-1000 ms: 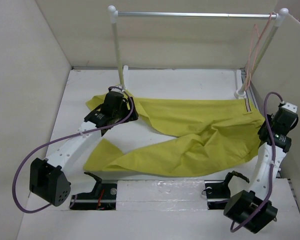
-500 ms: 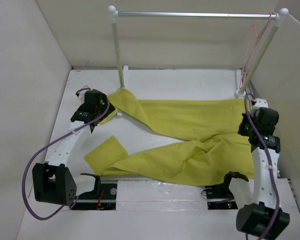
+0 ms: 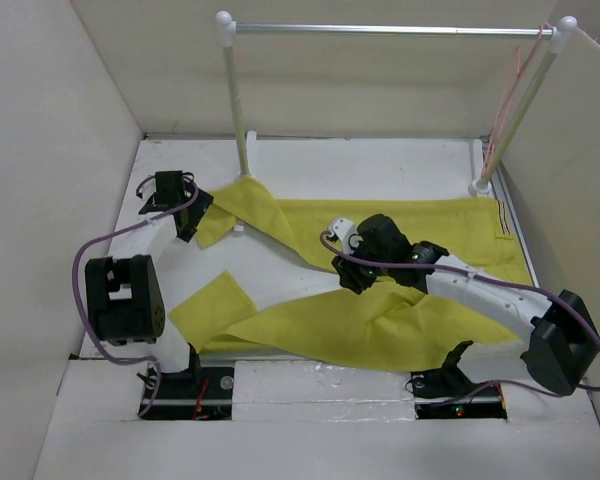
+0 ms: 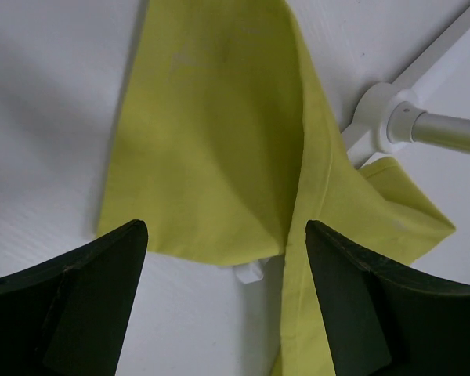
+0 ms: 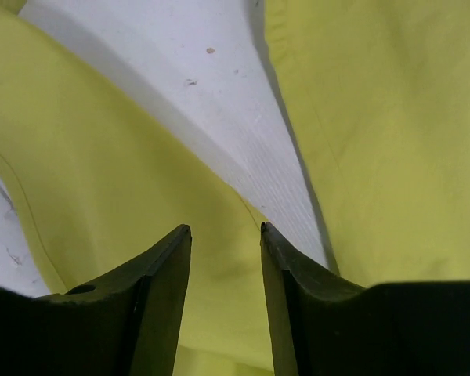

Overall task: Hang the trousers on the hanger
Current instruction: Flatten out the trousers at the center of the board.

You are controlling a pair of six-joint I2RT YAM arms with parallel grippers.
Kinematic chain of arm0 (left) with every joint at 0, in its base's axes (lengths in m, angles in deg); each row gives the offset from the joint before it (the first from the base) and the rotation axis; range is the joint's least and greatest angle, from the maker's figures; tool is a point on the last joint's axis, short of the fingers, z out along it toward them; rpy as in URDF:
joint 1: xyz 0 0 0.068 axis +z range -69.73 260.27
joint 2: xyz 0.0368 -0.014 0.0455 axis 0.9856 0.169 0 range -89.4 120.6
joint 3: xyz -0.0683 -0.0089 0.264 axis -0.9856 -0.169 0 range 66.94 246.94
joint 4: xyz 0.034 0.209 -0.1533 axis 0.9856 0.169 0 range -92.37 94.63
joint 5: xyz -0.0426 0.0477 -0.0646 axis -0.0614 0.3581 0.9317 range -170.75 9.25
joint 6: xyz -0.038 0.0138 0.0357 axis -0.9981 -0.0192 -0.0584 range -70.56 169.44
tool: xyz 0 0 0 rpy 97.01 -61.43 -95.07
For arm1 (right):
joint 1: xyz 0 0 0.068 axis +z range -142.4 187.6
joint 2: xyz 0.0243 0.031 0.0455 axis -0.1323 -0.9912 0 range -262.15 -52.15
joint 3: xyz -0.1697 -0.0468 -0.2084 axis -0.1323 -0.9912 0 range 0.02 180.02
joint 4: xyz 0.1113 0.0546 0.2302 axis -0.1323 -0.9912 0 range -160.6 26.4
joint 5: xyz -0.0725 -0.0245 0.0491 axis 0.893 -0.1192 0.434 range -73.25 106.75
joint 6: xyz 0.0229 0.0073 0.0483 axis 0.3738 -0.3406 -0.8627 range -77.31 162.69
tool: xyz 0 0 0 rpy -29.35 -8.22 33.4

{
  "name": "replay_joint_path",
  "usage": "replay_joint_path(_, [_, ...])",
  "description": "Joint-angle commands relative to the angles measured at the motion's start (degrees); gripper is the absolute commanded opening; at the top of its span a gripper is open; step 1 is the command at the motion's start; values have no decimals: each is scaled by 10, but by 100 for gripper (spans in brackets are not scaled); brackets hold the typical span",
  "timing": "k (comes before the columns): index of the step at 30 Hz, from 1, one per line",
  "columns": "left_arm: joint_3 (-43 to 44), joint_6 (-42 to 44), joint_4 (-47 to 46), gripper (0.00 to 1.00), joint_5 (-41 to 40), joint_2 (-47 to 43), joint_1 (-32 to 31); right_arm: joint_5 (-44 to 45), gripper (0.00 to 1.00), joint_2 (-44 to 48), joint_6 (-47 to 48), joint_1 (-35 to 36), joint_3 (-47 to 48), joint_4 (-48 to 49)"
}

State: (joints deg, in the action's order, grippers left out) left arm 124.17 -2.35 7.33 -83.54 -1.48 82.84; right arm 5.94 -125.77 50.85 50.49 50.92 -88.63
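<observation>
The yellow trousers lie spread flat on the table, with the striped waistband at the right and the legs running left. My left gripper is open and empty just left of the far leg's end, low over the table. My right gripper is open with a narrow gap and hovers over the near leg's upper edge, where the two legs split. Nothing is held between its fingers. The pale pink hanger hangs from the right end of the rail.
The white-posted stand carries a silver rail across the back; its left post base stands right by the far leg's end, and its right base is by the waistband. Cardboard walls enclose the table on the left, back and right.
The left gripper has moved left off the far leg's end and stands open. The right arm has swung from the right edge to the middle of the trousers. The cloth lies flatter.
</observation>
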Motion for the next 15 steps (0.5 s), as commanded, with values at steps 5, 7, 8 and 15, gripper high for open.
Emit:
replay_joint_path(5, [97,-71,-53,79,36,111,-2,-26,47,-9,23,24,38,59])
replay_joint_path(7, [126,-75,-67,78,41,143,-2,-22,47,-12,22,31,39,54])
replay_joint_path(8, [135,-75,-69,78,38,152,-2,-22,47,-13,19,31,38,56])
replay_joint_path(15, [183,-60,-112,77,34,198,-2,-19,47,-36,-10,57,36,73])
